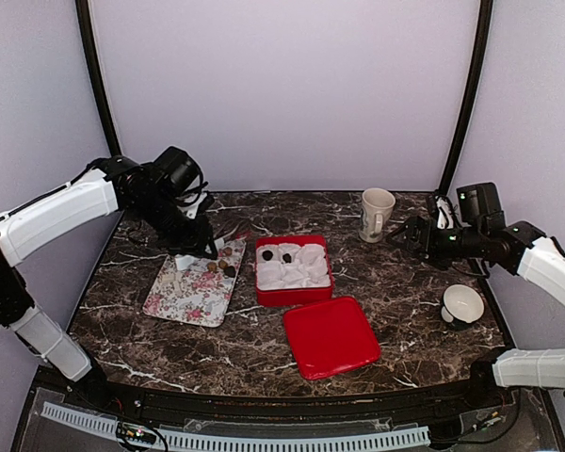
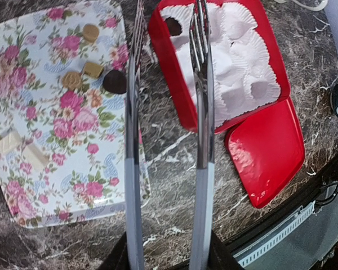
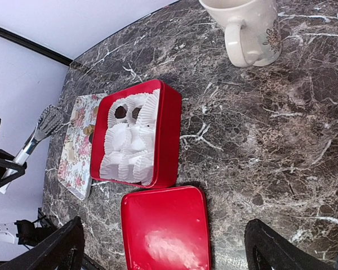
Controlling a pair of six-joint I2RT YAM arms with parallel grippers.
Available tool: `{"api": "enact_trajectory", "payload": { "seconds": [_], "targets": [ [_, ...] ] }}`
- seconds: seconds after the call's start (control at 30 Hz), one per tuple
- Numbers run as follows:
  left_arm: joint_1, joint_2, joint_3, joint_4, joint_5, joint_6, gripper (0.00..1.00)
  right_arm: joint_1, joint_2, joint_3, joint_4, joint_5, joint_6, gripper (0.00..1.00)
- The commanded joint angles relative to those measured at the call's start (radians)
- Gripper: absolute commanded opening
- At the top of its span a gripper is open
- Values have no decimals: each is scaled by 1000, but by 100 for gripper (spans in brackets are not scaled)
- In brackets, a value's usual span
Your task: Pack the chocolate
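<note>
Dark marble table [image 1: 405, 301], lilac walls all round, and we're mid-pack. At the centre sits the red box [image 1: 292, 295], its white paper cases [image 2: 236, 67] mostly bare. Two dark chocolates [image 1: 266, 254] are already in the cases at its 11 o'clock corner. At the box's 9 o'clock lies the floral tray [image 1: 184, 297]. The rest are there, three tan and one dark bunched on the tray corner nearest the box, and some cream-white pieces farther off. The lid [image 1: 331, 336] lies off at the box's 5 o'clock and the mug [image 1: 377, 214] stands at 2 o'clock.

Our left gripper [image 2: 166, 259] is clamped on the tongs [image 2: 200, 112]. Their blades stand apart with nothing between them, tips over the gap between tray and box. Our right gripper [image 1: 403, 234] hangs by the mug, jaws spread wide and holding nothing.

We judge these pieces light, smooth and hard-shelled. They are likely to roll or squirt out of metal blades, and to scuff if squeezed hard. We'd pinch each one across its widest middle, gently. They're roundish with no real long axis and they point nowhere, so any side will serve. The dark one sits closest to the box edge and looks the easiest pick
</note>
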Motion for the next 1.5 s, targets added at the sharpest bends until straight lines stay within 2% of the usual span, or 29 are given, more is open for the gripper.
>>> {"api": "enact_trajectory", "payload": {
  "seconds": [0.0,0.2,0.43,1.2,1.47],
  "targets": [
    [16,-96,-100,-32,-20,-55,37,-8,6,0,56,-34,-8,100],
    [19,-141,-220,-10,-18,-108,37,-9,10,0,66,-51,-8,100],
    [19,-119,-295,62,2,-129,37,-10,3,-2,54,-50,-5,100],
    [30,34,-262,116,-19,-73,37,-11,-14,-15,54,-46,20,100],
    [95,56,-250,109,-34,-43,37,-13,-9,-16,56,-48,23,100]
  ]
}}
